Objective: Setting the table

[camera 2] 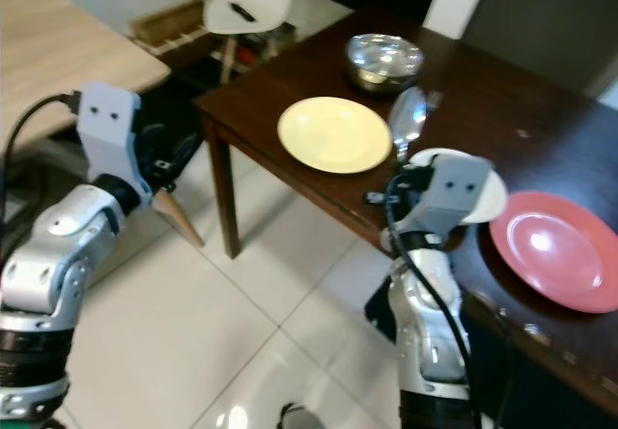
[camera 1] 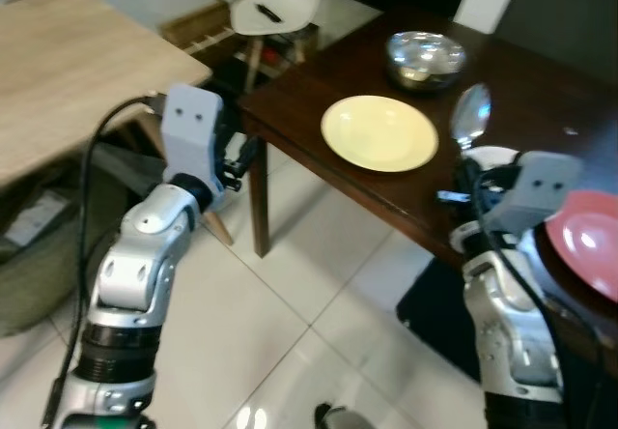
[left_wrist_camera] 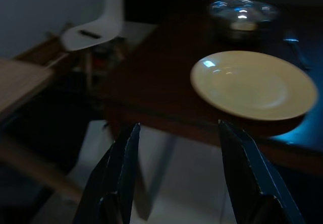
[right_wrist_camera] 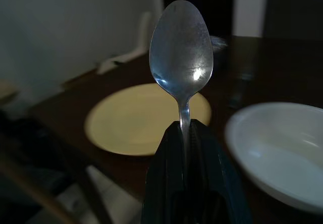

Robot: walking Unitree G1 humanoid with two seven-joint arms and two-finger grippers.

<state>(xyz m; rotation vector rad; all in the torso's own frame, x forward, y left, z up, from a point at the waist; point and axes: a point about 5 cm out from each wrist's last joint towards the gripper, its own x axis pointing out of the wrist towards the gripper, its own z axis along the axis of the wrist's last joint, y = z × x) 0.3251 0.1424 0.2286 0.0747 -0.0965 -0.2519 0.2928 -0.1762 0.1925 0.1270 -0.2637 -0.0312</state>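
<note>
Holding a spoon (right_wrist_camera: 181, 52) upright, right gripper (right_wrist_camera: 187, 133) (yellow plate (right_wrist_camera: 146, 118) behind)

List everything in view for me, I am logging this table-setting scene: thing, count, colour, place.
yellow plate: 1, pale yellow, near the dark table's corner
red plate: 1, red, on the table at the robot's right
white bowl: 1, white, between the two plates
metal bowl: 1, silver, beyond the yellow plate
dark table: 1, dark brown, ahead
light table: 1, pale wood, at left
chair: 1, white, far side
spoon: 1, silver, upright in the right pincer
left pincer: open, short of the table edge
right pincer: shut on the spoon's handle
</note>
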